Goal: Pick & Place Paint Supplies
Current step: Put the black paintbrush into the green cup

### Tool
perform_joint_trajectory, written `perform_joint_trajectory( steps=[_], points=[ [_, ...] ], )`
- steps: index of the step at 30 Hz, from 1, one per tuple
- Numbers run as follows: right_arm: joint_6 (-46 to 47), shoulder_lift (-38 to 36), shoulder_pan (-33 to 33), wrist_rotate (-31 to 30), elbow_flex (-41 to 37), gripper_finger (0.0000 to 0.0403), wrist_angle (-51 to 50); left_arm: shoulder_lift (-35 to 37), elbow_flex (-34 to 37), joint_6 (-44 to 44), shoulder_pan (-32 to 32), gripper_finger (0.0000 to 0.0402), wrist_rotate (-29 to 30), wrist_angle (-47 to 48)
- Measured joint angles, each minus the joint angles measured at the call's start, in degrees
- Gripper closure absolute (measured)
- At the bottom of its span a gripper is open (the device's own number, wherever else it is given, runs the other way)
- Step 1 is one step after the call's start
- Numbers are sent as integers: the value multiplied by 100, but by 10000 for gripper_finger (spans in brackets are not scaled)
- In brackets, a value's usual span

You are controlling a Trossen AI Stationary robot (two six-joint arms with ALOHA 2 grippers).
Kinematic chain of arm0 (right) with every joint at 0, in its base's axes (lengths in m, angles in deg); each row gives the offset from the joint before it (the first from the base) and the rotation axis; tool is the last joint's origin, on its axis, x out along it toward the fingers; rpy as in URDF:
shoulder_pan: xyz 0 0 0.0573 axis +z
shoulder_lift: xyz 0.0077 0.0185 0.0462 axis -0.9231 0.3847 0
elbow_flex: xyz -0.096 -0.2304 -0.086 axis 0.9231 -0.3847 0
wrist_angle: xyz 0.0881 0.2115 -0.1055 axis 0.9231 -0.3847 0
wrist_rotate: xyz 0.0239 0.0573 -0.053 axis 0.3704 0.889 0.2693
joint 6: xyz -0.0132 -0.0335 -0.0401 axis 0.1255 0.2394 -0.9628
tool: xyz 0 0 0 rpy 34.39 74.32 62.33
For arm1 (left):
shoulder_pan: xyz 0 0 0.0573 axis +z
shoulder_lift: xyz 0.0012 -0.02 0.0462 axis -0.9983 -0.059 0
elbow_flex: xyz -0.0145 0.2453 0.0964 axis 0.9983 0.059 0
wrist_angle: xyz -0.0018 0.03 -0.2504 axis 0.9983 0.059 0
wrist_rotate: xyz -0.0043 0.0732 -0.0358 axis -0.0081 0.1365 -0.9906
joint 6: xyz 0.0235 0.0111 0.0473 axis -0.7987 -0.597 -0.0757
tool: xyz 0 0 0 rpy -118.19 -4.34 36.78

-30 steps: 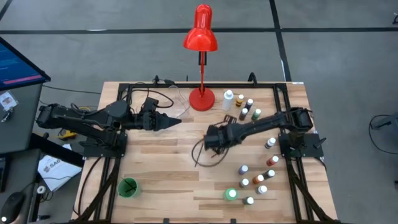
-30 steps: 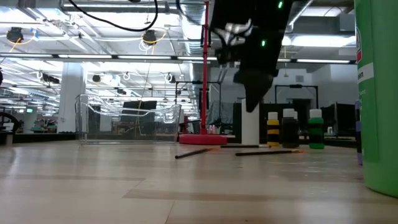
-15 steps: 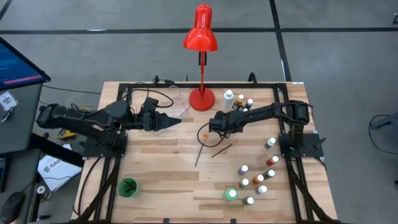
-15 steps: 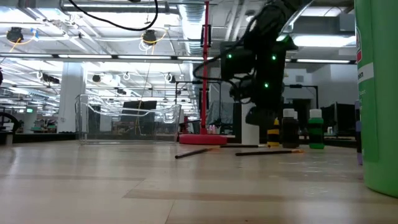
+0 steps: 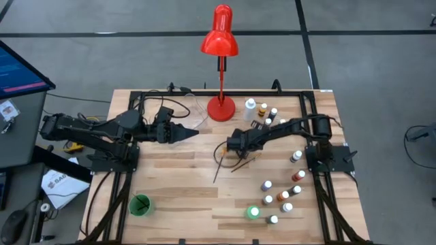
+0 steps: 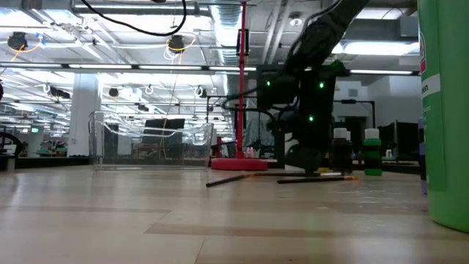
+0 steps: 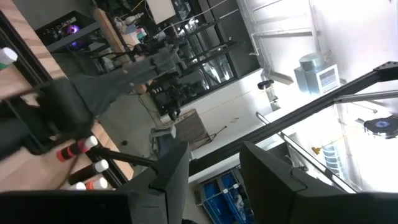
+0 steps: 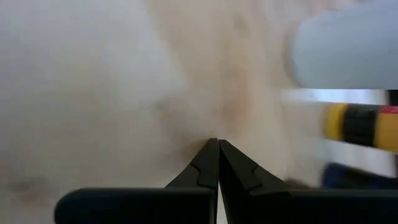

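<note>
From above, the left pincer hangs left of centre with fingers partly apart and nothing between them, while the right pincer, shown pressed closed and empty in its wrist view, sits at centre just above two thin brushes lying on the wooden desk. A green cup at lower left holds dark sticks; paint bottles cluster at right. The low view shows a lit hall beyond the red lamp.
</note>
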Motion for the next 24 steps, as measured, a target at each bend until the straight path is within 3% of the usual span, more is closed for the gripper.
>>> perform_joint_trajectory(
  steps=[9, 14, 19, 24],
  points=[
    [201, 22, 744, 1029, 862, 403, 192, 0, 0, -4, 1, 266, -1, -11],
    [336, -195, 833, 1099, 1707, 403, -1289, 0, 0, -4, 0, 266, -1, -5],
    [836, -420, 1014, 2423, 2005, 403, -2432, 0, 0, -4, 0, 266, -79, -6],
    [985, -420, 1505, 2778, 1996, 403, -2782, -72, -6, -395, -108, 266, -649, 5]
  ],
)
